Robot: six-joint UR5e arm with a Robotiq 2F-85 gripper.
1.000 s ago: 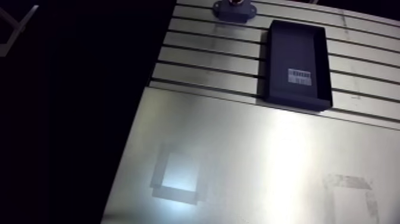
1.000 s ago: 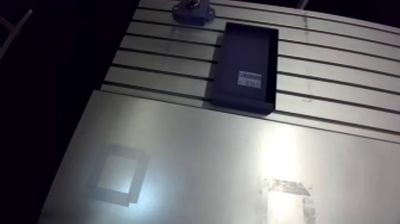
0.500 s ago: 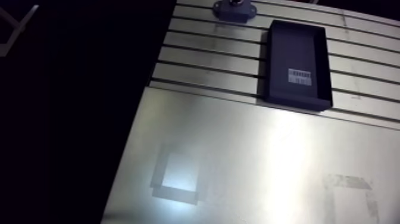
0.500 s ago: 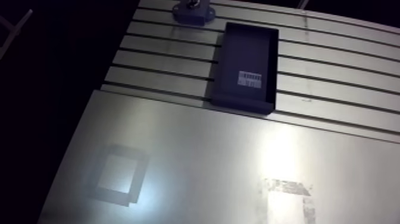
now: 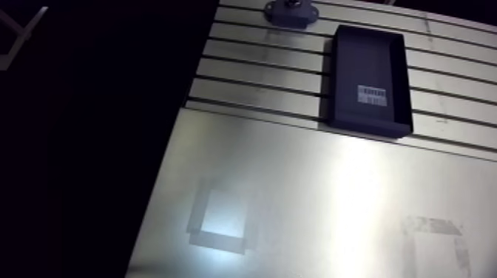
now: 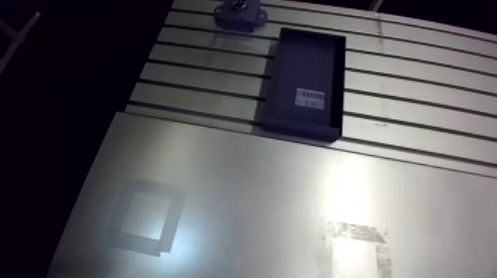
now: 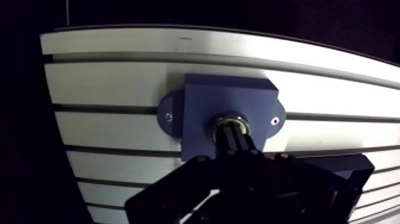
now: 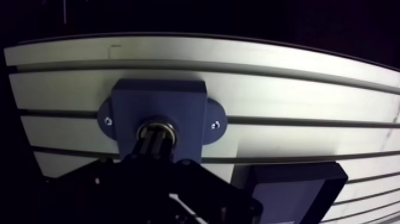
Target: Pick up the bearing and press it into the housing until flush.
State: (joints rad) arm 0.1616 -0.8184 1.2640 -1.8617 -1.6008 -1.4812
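Wrist view: blue housing [image 7: 202, 104] sits flat on the slotted surface [image 7: 107, 89], fixed by a screw in each side ear. This probably stops it shifting under a downward push.

- Bearing [image 7: 231, 121]: in the mouth of the housing's centre bore, showing as a bright metal ring directly under the gripper [image 7: 234, 132].
- Fingers [image 7: 238, 143]: read as drawn together into one narrow dark column, tip resting on the ring rather than around it. That suits pressing, not carrying.
- Orientation: the bearing lies face-up, its axis upright and in line with the bore, square to the surface. It is a short ring with no real long axis.
- Housing: long axis, ear to ear, runs along the slots.
- Flushness: cannot confirm, because the fingers hide part of the rim.

Arm view: black tray [image 5: 366, 59] lies just beside the housing, long side across the slots.
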